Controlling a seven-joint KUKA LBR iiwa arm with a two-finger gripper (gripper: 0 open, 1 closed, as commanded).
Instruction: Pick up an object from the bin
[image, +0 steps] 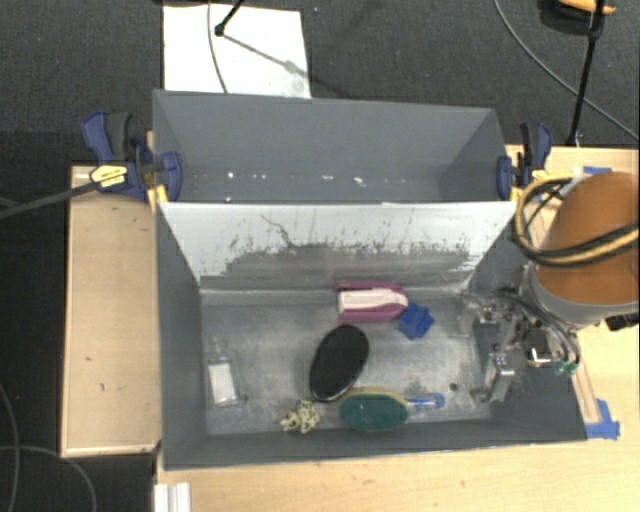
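Nearest the viewer, along the near wall of the bin, lie a dark green oval brush with a short blue handle pointing right, and to its left a small pale crumpled thing.

**Surface.** The floor is grey metal, scuffed and speckled. The far wall slopes up and away and bears a band of dark scratches. The bin stands on a pale board, with dark carpet around it.

**Count.** Six loose things, one of each kind:
- the green brush
- the crumpled thing
- a black glossy oval, tilted, its lower end just beside the brush
- a pink-and-white block at the foot of the far wall
- a small blue piece just right of that block
- a small clear piece, alone near the left wall

**Arm.** The arm enters from the right under an orange cover looped with black and yellow cables. The gripper hangs low at the right end of the bin, close to the right wall, over bare floor. Whether it is open or closed cannot be told. The things nearest it are the brush's blue handle, to its left, and the blue piece, farther back.

**Open room.** Bare floor lies between the clear piece and the black oval, and again between the middle group and the gripper.
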